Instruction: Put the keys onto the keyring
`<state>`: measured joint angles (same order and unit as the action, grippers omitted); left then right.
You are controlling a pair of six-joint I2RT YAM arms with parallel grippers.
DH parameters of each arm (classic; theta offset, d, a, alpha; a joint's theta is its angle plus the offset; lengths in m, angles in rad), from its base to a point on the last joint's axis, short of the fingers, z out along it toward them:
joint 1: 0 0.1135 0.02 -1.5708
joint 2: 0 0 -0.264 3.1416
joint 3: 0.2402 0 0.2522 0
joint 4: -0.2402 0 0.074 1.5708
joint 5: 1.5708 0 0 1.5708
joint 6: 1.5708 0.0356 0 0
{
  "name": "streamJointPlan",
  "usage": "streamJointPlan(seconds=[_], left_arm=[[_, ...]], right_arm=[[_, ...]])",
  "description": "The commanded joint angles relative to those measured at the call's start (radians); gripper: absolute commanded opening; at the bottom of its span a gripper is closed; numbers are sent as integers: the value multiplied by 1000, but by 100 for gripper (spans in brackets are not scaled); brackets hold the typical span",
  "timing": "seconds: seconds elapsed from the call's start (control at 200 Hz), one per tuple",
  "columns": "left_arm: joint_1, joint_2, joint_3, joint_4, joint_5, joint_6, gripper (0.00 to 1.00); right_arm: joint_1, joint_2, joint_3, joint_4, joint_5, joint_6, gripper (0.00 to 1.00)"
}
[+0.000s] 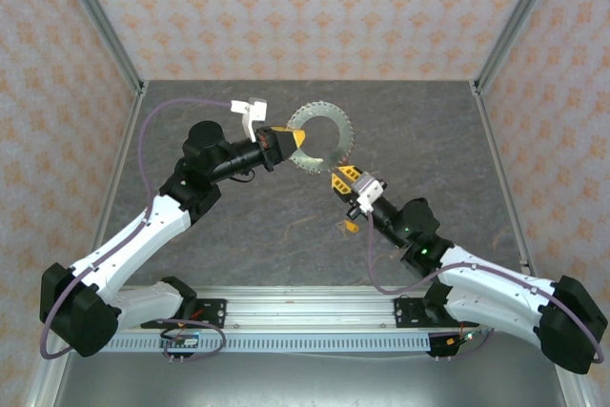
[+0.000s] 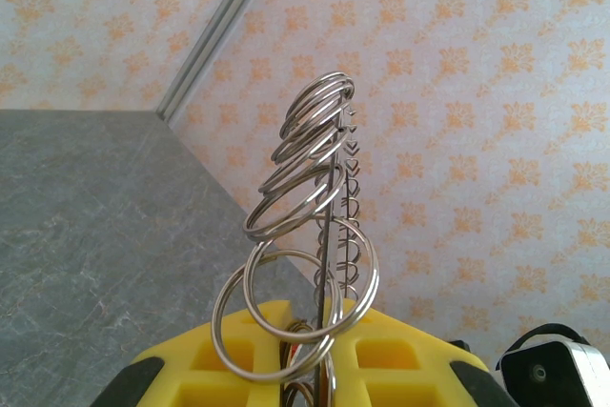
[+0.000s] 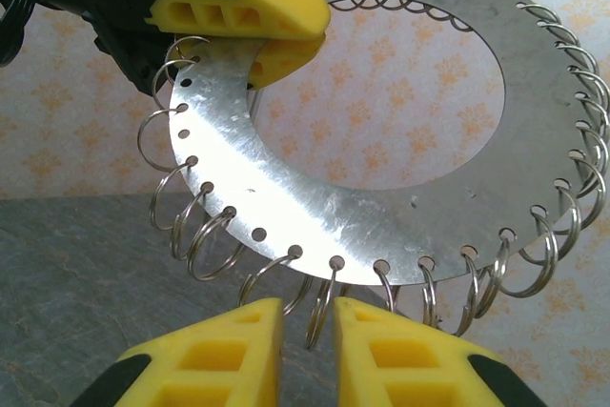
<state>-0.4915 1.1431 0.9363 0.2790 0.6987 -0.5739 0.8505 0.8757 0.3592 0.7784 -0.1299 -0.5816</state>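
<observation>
Left gripper [image 3: 305, 40] clenched on rim of keyring [image 3: 286, 207], right gripper [image 3: 307, 316] just below keyring, narrowly parted around wire loop [image 3: 324, 278], grasp unclear

The keyring [image 1: 341, 135] stands above the table [image 1: 238, 235], left tool [image 1: 296, 141] on its left edge, right tool [image 1: 340, 176] just before it.

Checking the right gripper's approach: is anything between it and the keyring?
Nothing visible. The right gripper sits just under the keyring at its lower edge, jaws straddling one small wire loop there. The left gripper clamps the rim elsewhere, clear of that path.
</observation>
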Motion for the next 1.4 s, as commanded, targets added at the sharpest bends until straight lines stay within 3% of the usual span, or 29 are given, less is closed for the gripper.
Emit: streamJointPlan(seconds=[0.0, 0.831, 1.396], left_arm=[[-13, -28, 23, 35, 13, 14, 0], [-19, -41, 24, 34, 12, 14, 0], [-23, -40, 18, 37, -2, 11, 0]], right_arm=[[7, 0, 23, 10, 3, -3, 20], [7, 27, 20, 39, 16, -13, 20], [7, 33, -2, 93, 14, -8, 11]])
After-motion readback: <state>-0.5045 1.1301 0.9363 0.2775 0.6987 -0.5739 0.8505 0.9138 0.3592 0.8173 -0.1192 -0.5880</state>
